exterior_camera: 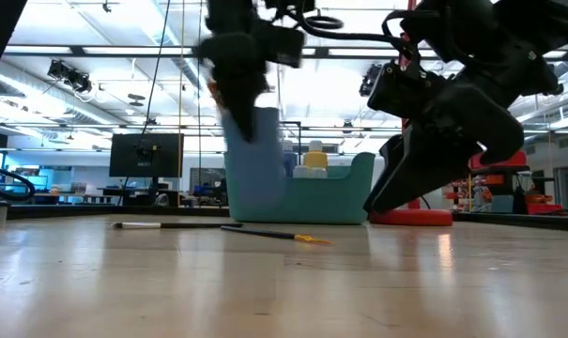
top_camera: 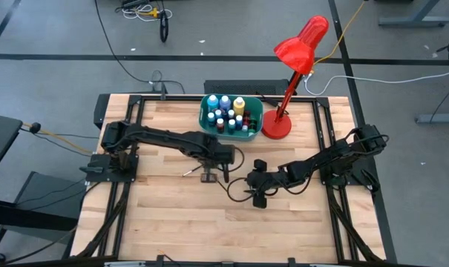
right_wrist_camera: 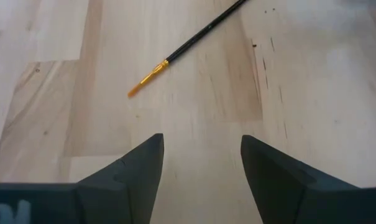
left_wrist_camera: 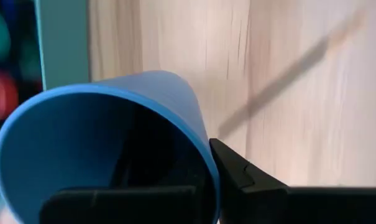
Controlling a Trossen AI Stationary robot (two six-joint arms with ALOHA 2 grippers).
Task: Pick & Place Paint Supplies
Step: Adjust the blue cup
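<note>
1. Left pincer [left_wrist_camera: 203,186] is clenched on the rim of a blue cup [left_wrist_camera: 100,143], held off the tabletop [top_camera: 172,222] just in front of the teal tub [top_camera: 209,122].
2. Right pincer [right_wrist_camera: 201,168] is released, fingers spread, low over the wood near mid-tabletop.
3. Paintbrush w/ orange tip [right_wrist_camera: 175,56] lies flat ahead of the right pincer, not touched.
4. 2nd brush [exterior_camera: 161,224] lies on the wood nearby in the low view.
5. Paint bottles [top_camera: 225,113] stand packed in the tub, next to the red lamp [top_camera: 295,74].
</note>
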